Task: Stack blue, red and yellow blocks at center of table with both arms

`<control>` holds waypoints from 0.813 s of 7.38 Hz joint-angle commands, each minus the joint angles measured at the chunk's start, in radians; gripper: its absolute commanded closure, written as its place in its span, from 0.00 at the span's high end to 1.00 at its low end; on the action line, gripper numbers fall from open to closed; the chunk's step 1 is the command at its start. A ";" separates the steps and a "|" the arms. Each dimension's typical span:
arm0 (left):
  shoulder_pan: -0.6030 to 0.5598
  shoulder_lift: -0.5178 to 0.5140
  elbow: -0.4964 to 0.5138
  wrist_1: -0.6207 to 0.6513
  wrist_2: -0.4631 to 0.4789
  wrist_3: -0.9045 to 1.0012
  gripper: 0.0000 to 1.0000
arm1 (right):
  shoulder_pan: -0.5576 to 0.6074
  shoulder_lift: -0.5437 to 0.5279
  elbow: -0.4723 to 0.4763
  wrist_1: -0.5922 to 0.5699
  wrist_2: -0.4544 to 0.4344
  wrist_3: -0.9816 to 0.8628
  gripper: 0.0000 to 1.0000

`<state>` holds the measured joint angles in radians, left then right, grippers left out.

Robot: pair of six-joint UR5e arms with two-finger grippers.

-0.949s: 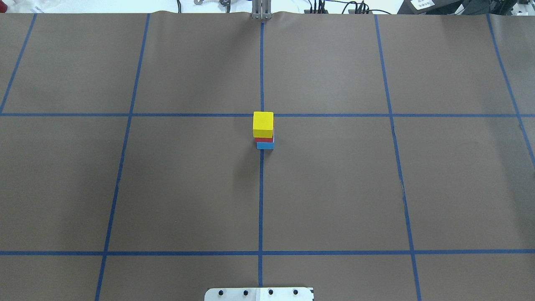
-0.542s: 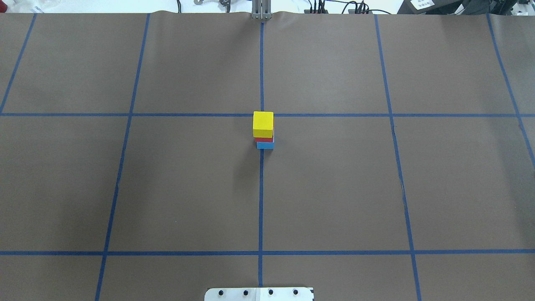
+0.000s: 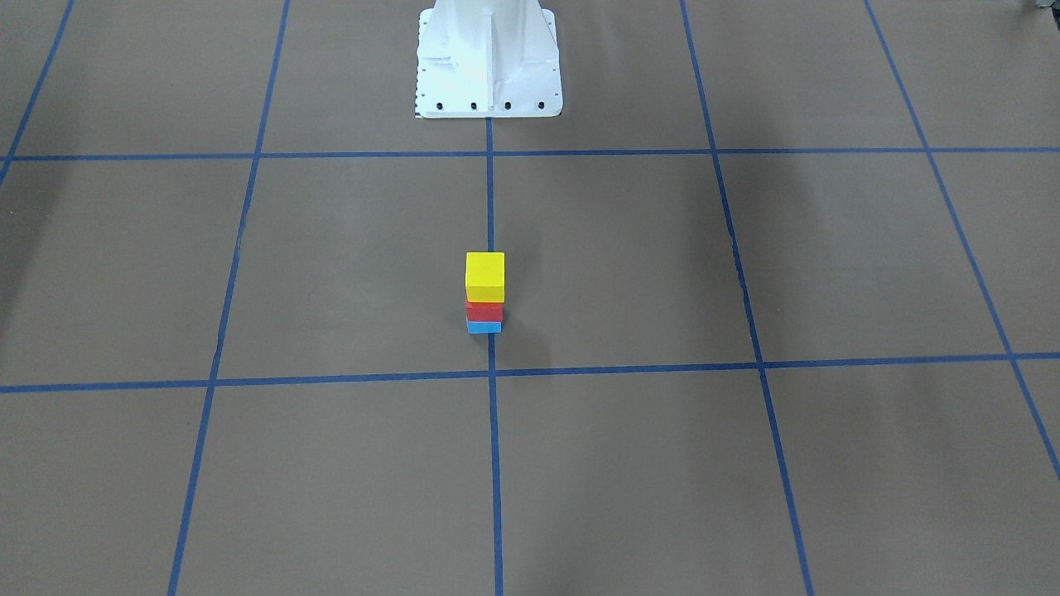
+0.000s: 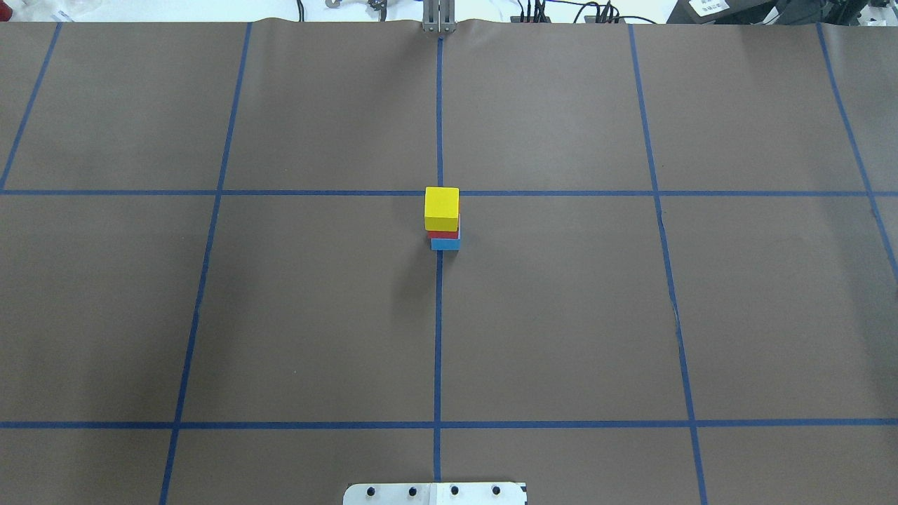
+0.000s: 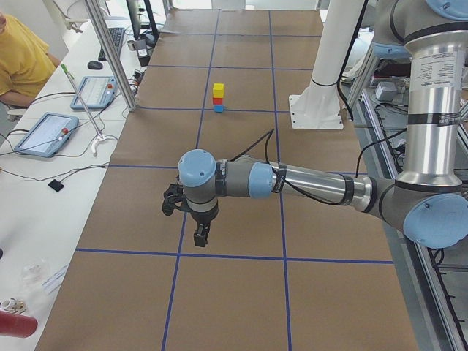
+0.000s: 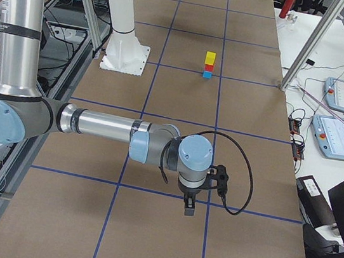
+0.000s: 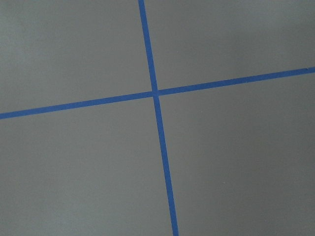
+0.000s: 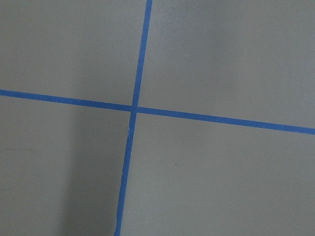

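At the middle of the overhead view, just below the central crossing of tape, the three blocks stand as one tower: the blue block point(image 4: 445, 244) on the table point(image 4: 561, 315), the red block point(image 4: 443, 234) on it, the yellow block point(image 4: 442, 207) on top. The tower straddles the vertical blue tape line point(image 4: 438, 337) and nothing touches it. The lower two peek slightly past yellow's right edge, so the stacking looks a little off but upright.

I judge the task complete, with nothing left to stack.

Both arms are well apart from the tower. The left gripper point(image 5: 199, 234) hangs over a tape crossing at lower centre of the exterior left view, and the right gripper point(image 6: 189, 205) does likewise in the exterior right view. Whether their fingers are apart or together I cannot tell. Each wrist camera shows only brown surface and crossed tape.

The white pedestal base point(image 3: 489, 58) stands at the top of the front-facing view. Beside the table, at the left edge of the exterior left view, a white bench carries a tablet point(image 5: 45, 133) and cables, and a person in a yellow shirt point(image 5: 22, 62) sits at the upper left.
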<state>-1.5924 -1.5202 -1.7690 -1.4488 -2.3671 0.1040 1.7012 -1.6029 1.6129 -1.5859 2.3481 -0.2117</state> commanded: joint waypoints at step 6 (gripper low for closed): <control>-0.001 -0.008 0.045 -0.064 0.016 -0.012 1.00 | 0.000 -0.055 0.021 0.011 0.004 0.002 1.00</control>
<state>-1.5937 -1.5285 -1.7250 -1.5082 -2.3520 0.0929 1.7012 -1.6565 1.6346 -1.5758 2.3516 -0.2102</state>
